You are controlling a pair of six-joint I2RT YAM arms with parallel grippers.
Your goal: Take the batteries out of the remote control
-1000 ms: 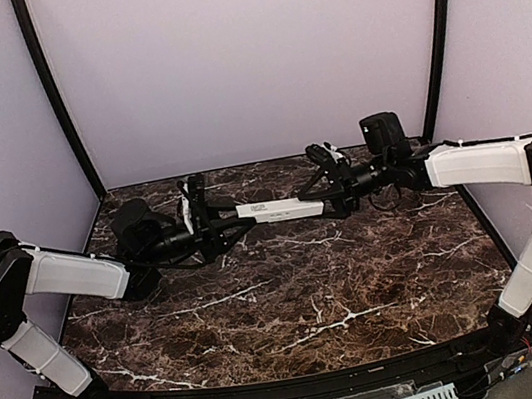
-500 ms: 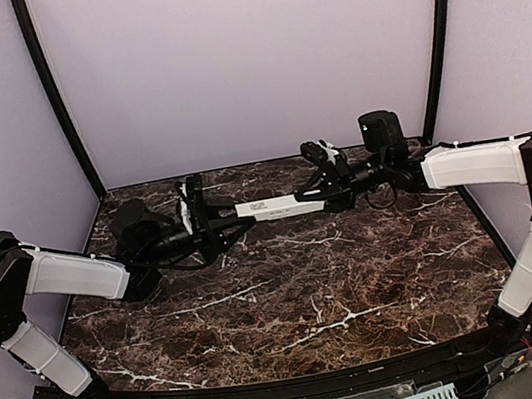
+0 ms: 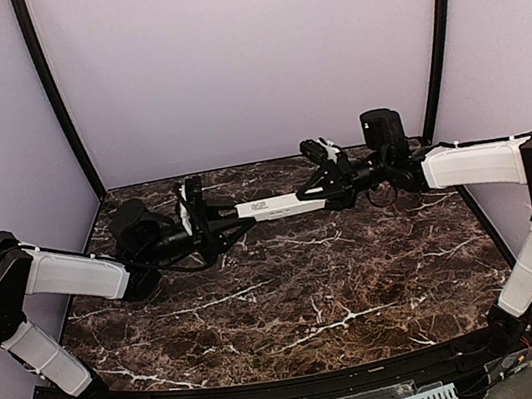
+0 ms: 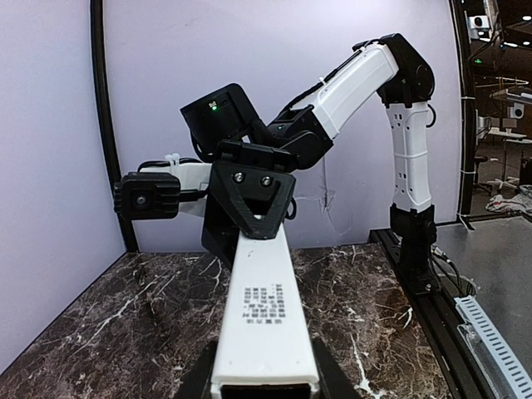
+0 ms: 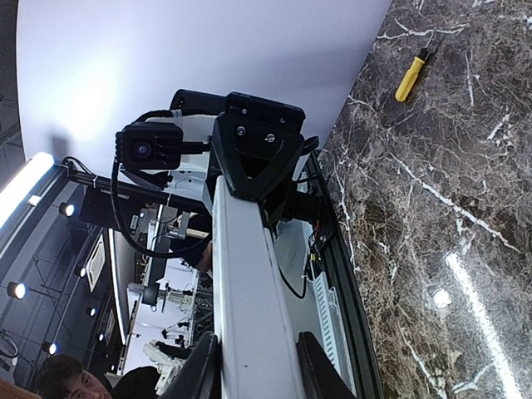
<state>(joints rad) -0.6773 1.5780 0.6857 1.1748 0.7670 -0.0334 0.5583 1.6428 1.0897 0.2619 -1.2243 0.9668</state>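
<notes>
Regrasping is judged in hand: slim white rectangular remote control [image 3: 269, 207] is held above the dark marble table [image 3: 292, 297], far centre, clenched by left claw [image 3: 229, 220] and right claw [image 3: 308, 195] at opposite ends. No batteries are seen; the recessed face must be exposed next.

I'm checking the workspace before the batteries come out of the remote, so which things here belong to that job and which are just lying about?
Part of the job: the remote control, held above the table; left gripper and right gripper, one gripping each end. No batteries show.
Lying about: yellow-handled tool on the table.
</notes>
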